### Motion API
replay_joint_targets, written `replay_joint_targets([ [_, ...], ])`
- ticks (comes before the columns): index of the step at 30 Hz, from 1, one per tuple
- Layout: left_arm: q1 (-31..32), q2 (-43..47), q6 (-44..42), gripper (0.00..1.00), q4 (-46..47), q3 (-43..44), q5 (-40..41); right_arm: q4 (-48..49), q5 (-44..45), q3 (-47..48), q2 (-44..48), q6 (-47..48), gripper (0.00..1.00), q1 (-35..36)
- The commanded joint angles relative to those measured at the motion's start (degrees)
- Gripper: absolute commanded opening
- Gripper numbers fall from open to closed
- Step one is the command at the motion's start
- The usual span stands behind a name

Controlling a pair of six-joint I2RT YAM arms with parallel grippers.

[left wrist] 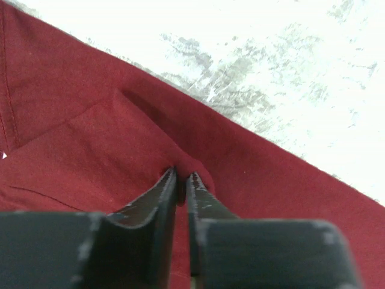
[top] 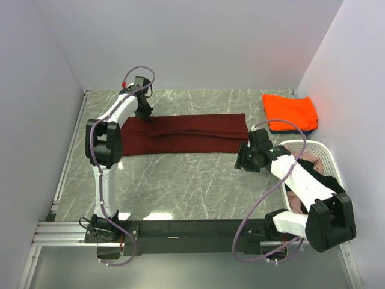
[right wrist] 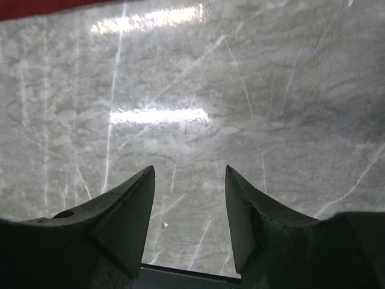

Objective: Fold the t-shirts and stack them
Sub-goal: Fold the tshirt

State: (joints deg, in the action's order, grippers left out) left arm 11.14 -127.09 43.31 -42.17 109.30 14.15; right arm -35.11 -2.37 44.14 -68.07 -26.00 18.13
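Orange t-shirt (top: 289,110) lies folded on dark blue t-shirt (top: 304,130) at 2 o'clock. Maroon t-shirt (top: 192,133) is a half-folded strip mid-bench (top: 180,186); left gripper (left wrist: 182,177) pinches its cloth. Right gripper (right wrist: 189,171) is open, empty. Basket (top: 329,158) at 4 o'clock holds more.

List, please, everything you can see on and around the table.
maroon t-shirt: one, dark maroon, folded into a long strip across the table's middle
orange t-shirt: one, bright orange, folded, far right corner
dark blue t-shirt: one, edge showing under the orange t-shirt
basket: one, white perforated, right edge
pink cloth: in the basket
black cloth: in the basket
table: one, grey marbled
left gripper: black, pinching a ridge of the maroon t-shirt
right gripper: black, open over bare table
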Motion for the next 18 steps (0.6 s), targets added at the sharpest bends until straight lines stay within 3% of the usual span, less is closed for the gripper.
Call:
replay_joint_targets([
  [1,-0.8,1.1,1.7,0.19,2.5,0.7,-1.0,2.3,1.1,4.0,-0.8,0.9,0.57,0.2],
  [5,-0.9,3.8,1.2,0.34,3.1,-0.3,-0.9,3.3,1.8,6.4,-2.5,1.1,0.57,-0.5],
  [6,-1.1,5.5,1.1,0.43,3.1,-0.7,-0.9,3.6,1.8,6.9,-3.6,1.2,0.57,-1.0],
  [7,-1.4,6.5,1.1,0.46,3.0,-1.1,-0.9,4.0,1.7,7.4,-4.2,1.2,0.57,-1.3],
  [10,-2.3,12.5,2.0,0.68,2.5,-5.4,-0.4,5.3,1.4,9.4,-7.0,0.7,0.55,-2.8],
  [12,-3.0,19.0,2.7,0.76,4.7,-13.1,-1.0,6.2,0.6,10.5,-9.0,-0.1,0.54,-3.8],
  [16,-5.9,29.3,3.7,0.71,7.8,-27.1,-2.0,9.2,-2.4,12.4,-13.0,-1.2,0.52,-7.4],
  [18,-7.2,33.4,3.1,0.59,8.5,-33.3,-2.3,10.4,-3.6,13.3,-15.3,-1.9,0.5,-8.7],
])
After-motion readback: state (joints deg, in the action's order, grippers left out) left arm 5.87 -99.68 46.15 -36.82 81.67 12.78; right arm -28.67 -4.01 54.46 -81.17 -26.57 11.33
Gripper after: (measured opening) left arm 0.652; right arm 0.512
